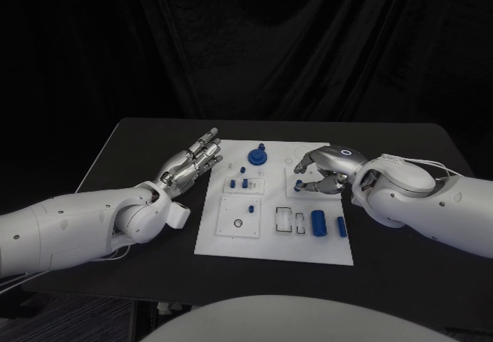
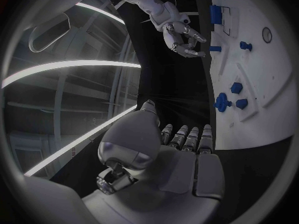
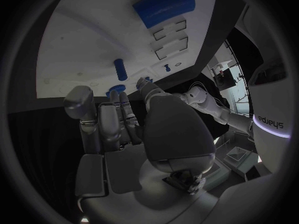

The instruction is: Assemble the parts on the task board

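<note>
Table (image 1: 123, 142): black, under the white board (image 1: 269, 246).
Cylinder (image 1: 318, 223): lies lengthwise on the board.
Left hand (image 1: 190, 165): released, beside the board.
Right hand (image 1: 320, 174): reaches for a small blue part (image 1: 299, 188).

On the black table (image 1: 123, 142) lies the white task board (image 1: 231, 246), with small blue parts set about it. The left hand (image 1: 190, 165) hovers just off the board's left edge, fingers straight and held together, nothing in it. The right hand (image 1: 320, 173) is over the board's right half, fingers curled down toward a small blue part (image 1: 299, 187). Two blue cylinders (image 1: 320, 224) lie near the board's right edge, and a blue knob (image 1: 258, 154) stands near its far edge
</note>
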